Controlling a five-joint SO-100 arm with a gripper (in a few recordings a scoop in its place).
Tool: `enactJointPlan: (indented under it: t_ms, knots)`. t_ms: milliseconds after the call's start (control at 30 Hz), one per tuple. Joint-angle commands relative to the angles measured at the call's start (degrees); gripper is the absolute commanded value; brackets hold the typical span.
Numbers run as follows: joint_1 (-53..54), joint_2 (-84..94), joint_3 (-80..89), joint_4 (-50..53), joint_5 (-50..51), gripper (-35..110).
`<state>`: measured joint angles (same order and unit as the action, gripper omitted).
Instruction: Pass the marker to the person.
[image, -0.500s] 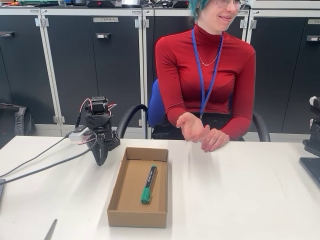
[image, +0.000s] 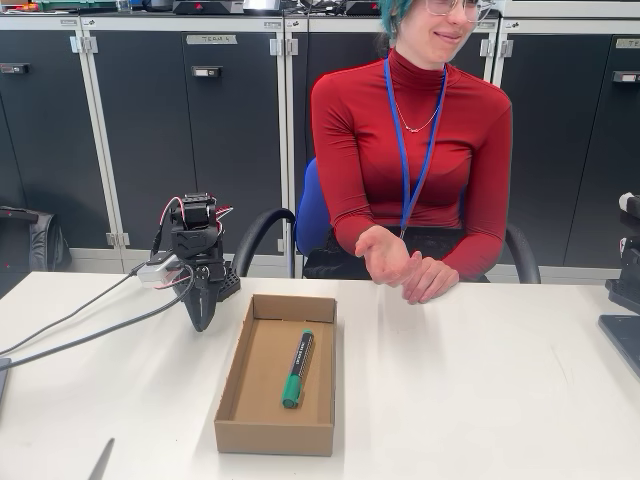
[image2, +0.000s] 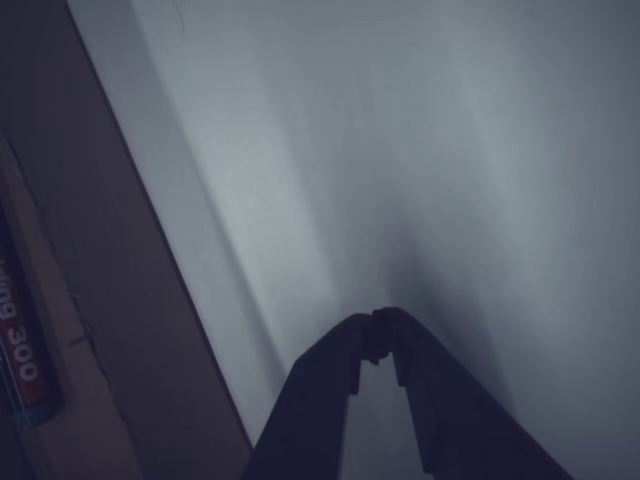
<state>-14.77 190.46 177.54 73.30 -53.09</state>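
Your tool (image: 202, 322) tips together, empty, pointing down at surface (image: 480, 400) just left of cardboard box (image: 228, 395). Marker (image: 297, 369) lies flat inside box, to tool's right, long axis running near-to-far, green cap nearest camera. Person's hand (image: 385, 258) waits open beyond box.

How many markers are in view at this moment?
1. The marker lies inside the cardboard box on the table, green cap toward the camera. None seems hidden.

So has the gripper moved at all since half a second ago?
No. In the fixed view the gripper sits at the same spot left of the cardboard box, tip down on the table, fingers closed.
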Motion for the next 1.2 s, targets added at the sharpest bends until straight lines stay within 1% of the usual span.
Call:
enactJointPlan:
  t_ms: [0,267,700,933,1167]
  knots:
    - [-0.4,0.4,-0.4,0.0,0.5,-5]
    - [0.5,0.4,-1.9,-1.9,1.0,-5]
    - [4.9,0.2,-19.6,-5.7,5.2,-5]
    - [5.5,-10.9,-37.7,-6.5,12.8,-5]
    - [4.8,-25.6,-54.3,-11.8,17.9,-5]
